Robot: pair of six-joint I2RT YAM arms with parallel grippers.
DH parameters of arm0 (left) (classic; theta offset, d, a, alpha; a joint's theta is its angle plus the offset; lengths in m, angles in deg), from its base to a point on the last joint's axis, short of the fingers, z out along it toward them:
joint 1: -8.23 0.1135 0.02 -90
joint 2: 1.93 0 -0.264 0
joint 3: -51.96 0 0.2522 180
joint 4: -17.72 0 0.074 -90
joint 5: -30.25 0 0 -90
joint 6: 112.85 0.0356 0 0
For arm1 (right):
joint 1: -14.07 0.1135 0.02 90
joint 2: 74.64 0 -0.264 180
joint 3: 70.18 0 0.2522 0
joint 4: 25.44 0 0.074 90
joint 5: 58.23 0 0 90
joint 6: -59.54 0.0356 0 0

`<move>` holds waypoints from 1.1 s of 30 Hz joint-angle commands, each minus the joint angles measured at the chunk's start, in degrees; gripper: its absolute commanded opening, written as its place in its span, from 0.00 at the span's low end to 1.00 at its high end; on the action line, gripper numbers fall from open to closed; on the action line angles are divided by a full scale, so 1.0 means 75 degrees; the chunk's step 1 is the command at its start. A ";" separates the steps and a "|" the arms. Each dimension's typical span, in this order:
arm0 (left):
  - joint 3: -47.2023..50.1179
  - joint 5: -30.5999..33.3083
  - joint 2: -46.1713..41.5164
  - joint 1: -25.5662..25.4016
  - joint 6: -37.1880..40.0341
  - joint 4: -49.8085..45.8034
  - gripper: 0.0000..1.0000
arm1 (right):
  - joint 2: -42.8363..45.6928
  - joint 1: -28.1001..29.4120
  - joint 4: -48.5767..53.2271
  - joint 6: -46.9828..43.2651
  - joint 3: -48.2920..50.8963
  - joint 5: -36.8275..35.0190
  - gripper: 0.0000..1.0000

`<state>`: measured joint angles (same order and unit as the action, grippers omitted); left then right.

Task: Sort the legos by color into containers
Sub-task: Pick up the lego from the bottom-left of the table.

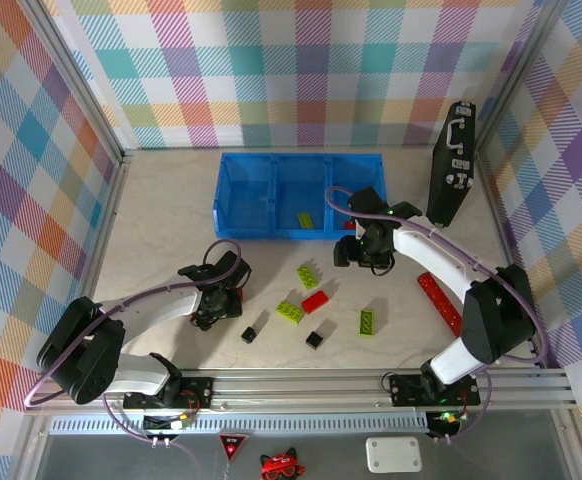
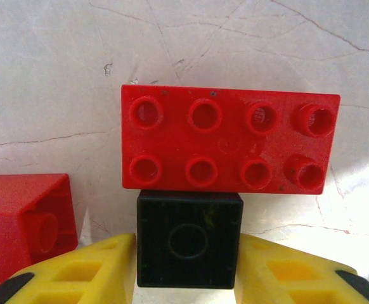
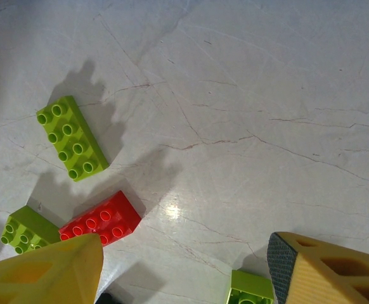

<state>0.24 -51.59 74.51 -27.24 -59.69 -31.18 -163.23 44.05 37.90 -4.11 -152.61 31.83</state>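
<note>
In the left wrist view a small black lego (image 2: 188,239) sits between my yellow fingers (image 2: 83,272), underside toward the camera. Both fingers are at its sides, and my left gripper (image 2: 186,244) is closing on it. It butts against a red eight-stud lego (image 2: 229,147). Another red lego (image 2: 26,221) lies to the left. From above, the left gripper (image 1: 216,300) is low over the table, left of the loose pile. My right gripper (image 1: 356,250) hangs open near the blue containers (image 1: 296,158), nothing between its fingers. Below it lie green (image 3: 71,137) and red (image 3: 101,220) legos.
Loose legos lie mid-table: green (image 1: 307,276), red (image 1: 315,301), green (image 1: 290,312), green (image 1: 367,321), black (image 1: 249,335), black (image 1: 315,340). One green lego (image 1: 305,220) lies in the bin. A long red strip (image 1: 439,303) is at the right. A black case (image 1: 451,160) stands at the back right.
</note>
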 commanded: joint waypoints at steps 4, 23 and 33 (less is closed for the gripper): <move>-0.0071 0.0080 0.0015 0.0075 0.0004 -0.0095 0.38 | 0.0151 0.0058 0.0255 0.0003 -0.0043 -0.0053 0.70; -0.1064 0.0178 -0.0831 0.0121 0.0325 -0.1433 0.34 | 0.0504 0.0058 0.0441 0.0043 0.0048 -0.0248 0.71; -0.2642 0.0062 0.0026 0.0671 0.1171 -0.1329 0.34 | 0.0739 0.0058 0.0499 0.0082 0.0166 -0.0366 0.71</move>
<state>-16.17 -51.18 72.22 -23.72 -54.31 -40.55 -159.28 44.11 40.17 -4.09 -152.17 29.84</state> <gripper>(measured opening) 0.343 0.710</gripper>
